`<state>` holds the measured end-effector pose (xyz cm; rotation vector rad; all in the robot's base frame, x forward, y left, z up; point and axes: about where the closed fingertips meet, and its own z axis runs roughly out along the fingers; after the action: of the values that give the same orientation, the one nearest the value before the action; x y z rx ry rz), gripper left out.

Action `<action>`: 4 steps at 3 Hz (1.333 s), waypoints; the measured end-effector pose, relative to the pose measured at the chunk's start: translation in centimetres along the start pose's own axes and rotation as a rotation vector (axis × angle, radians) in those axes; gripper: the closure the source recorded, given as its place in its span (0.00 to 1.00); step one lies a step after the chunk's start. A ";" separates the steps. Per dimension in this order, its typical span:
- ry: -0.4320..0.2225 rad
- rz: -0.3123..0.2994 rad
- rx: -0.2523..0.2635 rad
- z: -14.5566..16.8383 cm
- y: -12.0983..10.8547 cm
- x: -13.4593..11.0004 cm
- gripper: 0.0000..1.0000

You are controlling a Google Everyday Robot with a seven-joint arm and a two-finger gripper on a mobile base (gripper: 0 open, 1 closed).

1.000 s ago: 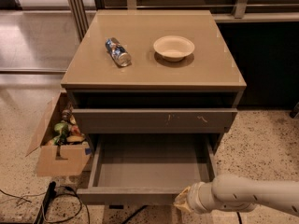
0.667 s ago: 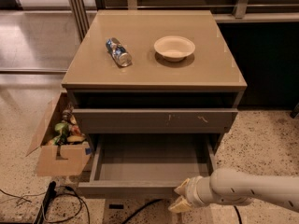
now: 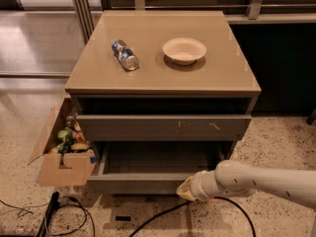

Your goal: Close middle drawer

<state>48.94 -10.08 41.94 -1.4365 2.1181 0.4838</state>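
Observation:
The middle drawer is the wide grey-brown one with a plain front. It stands partly pulled out, and its flat grey inside looks empty. Above it, the like drawer with white scuff marks is nearly flush with the cabinet. My gripper comes in from the right on a pale arm. Its tip is against the right part of the open drawer's front.
On the cabinet top lie a crushed can and a pale bowl. An open cardboard box of items sits on the floor at the cabinet's left. Black cables run over the speckled floor in front.
My gripper has moved left and in against the drawer front. The middle drawer has slid part of the way back into the cabinet.

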 end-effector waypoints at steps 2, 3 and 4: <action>0.006 -0.002 0.018 1.3 -2.5 -0.4 0.82; 0.006 -0.002 0.018 1.3 -2.5 -0.4 0.59; -0.019 0.026 -0.022 1.1 -2.2 -0.8 0.36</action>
<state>51.44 -9.67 41.60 -1.4118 2.1254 0.5300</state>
